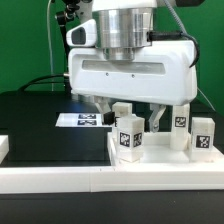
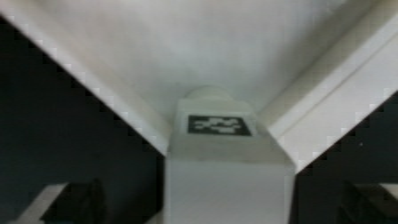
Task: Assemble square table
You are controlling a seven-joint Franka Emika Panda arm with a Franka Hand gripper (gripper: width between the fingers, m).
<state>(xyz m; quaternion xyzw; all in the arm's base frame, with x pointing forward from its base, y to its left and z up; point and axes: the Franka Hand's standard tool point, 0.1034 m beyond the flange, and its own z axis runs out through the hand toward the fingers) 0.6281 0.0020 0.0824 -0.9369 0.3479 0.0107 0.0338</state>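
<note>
The white square tabletop (image 1: 165, 155) lies flat by the front rail and fills the background of the wrist view (image 2: 196, 50). Four white tagged legs stand upright on it: a near one (image 1: 128, 135), one just behind it, and two toward the exterior view's right (image 1: 180, 125) (image 1: 203, 135). My gripper (image 1: 128, 118) hangs right over the near leg. In the wrist view that leg (image 2: 219, 150), tag facing up, runs between my fingers (image 2: 80, 200), with dark gaps on both sides. The gripper (image 2: 219, 205) is open around the leg and not touching it.
A long white rail (image 1: 100, 182) runs along the front edge, with a white rail end (image 1: 4, 148) at the exterior view's left. The marker board (image 1: 80, 120) lies on the black table behind my gripper. A green wall stands behind.
</note>
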